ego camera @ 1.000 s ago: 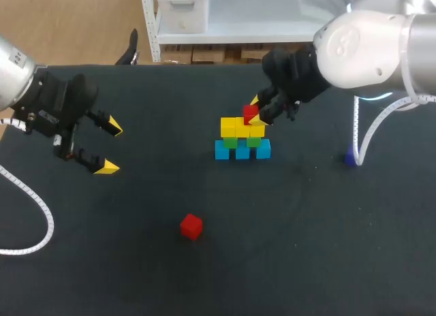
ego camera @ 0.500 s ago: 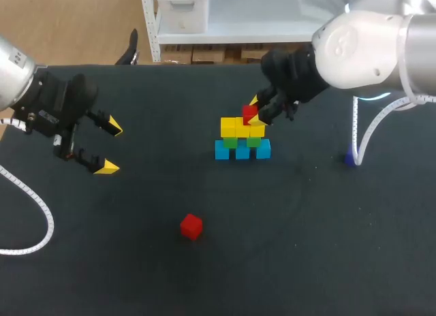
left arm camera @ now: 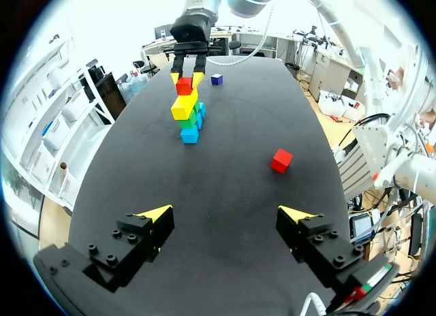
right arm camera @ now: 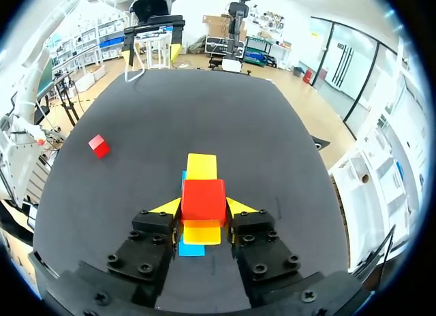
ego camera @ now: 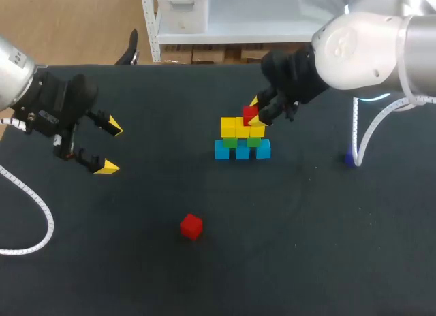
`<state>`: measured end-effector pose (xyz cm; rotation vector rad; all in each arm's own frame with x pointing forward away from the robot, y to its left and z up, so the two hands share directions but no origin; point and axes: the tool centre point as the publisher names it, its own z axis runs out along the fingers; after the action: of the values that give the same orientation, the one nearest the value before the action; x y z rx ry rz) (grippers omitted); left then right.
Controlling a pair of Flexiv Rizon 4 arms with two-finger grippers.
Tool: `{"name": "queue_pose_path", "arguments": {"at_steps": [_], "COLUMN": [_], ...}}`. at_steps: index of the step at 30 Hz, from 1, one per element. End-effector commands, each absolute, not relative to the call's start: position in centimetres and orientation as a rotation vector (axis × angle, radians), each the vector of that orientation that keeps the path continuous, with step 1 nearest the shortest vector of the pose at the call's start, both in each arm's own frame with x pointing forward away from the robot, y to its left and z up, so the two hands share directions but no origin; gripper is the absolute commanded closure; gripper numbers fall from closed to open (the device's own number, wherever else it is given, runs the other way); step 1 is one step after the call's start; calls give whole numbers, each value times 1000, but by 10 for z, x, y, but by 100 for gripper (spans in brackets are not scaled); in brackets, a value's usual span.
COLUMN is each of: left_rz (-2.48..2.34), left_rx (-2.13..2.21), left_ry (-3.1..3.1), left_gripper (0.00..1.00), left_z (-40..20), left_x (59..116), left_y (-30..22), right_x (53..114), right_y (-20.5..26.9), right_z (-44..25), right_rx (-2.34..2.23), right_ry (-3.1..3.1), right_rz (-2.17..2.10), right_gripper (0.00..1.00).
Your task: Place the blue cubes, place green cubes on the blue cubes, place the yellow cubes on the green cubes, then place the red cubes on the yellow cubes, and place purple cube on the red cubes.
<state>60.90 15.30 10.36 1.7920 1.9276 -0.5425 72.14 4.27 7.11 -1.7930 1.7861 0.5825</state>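
Black table (ego camera: 136,275) with blue cubes (ego camera: 242,151), a loose red cube (ego camera: 191,226), a purple cube (left arm camera: 216,78)

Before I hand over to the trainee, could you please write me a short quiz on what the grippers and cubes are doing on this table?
1. True or false: the left gripper is open and holds nothing.
2. What colour is the held cube in the right gripper? A red, B purple, C green.
3. How many blue cubes make up the bottom row in the head view?
Key: 1 true; 2 A; 3 three.
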Motion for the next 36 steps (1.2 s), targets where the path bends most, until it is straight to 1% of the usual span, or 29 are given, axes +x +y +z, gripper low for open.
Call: {"name": "queue_pose_path", "arguments": {"at_steps": [1,3,4,5,6,7,9,10,11,12,19,24,31,36], "left_rz": [-545,-545,-545,-545,-545,-545,-545,-545,-545,-545,-545,-545,-545,-545], "left_rx": [1793,1793,1793,1793,1793,1793,1793,1793,1793,1793,1793,1793,1793,1793], "left_ry": [1922,1922,1922,1922,1922,1922,1922,1922,1922,1922,1922,1922,1922,1922], "left_gripper": [0,0,0,0,0,0,0,0,0,0,0,0,0,0], "left_z": [103,103,103,103,103,103,103,103,103,103,103,103,103,103], "left_x": [609,609,609,609,609,609,609,609,609,609,609,609,609,609], "left_y": [154,154,154,154,154,154,154,154,154,154,154,154,154,154], "right_x": [723,723,723,723,724,724,724,724,724,724,723,721,712,694], "right_y": [43,43,43,43,43,43,43,43,43,42,39,24,-14,-47], "right_z": [71,71,71,71,71,71,71,71,71,71,78,95,114,119], "right_rx": [-1793,-1791,-1791,-1790,-1789,-1788,-1787,-1787,-1786,-1786,-1775,-1737,-1694,-1666], "right_ry": [1784,1786,1787,1788,1790,1791,1793,1794,1795,1795,1796,1788,1802,1832], "right_rz": [584,583,583,582,583,583,583,583,583,584,581,550,542,555], "right_gripper": [73,61,58,51,38,29,18,6,4,0,0,0,0,0]}}
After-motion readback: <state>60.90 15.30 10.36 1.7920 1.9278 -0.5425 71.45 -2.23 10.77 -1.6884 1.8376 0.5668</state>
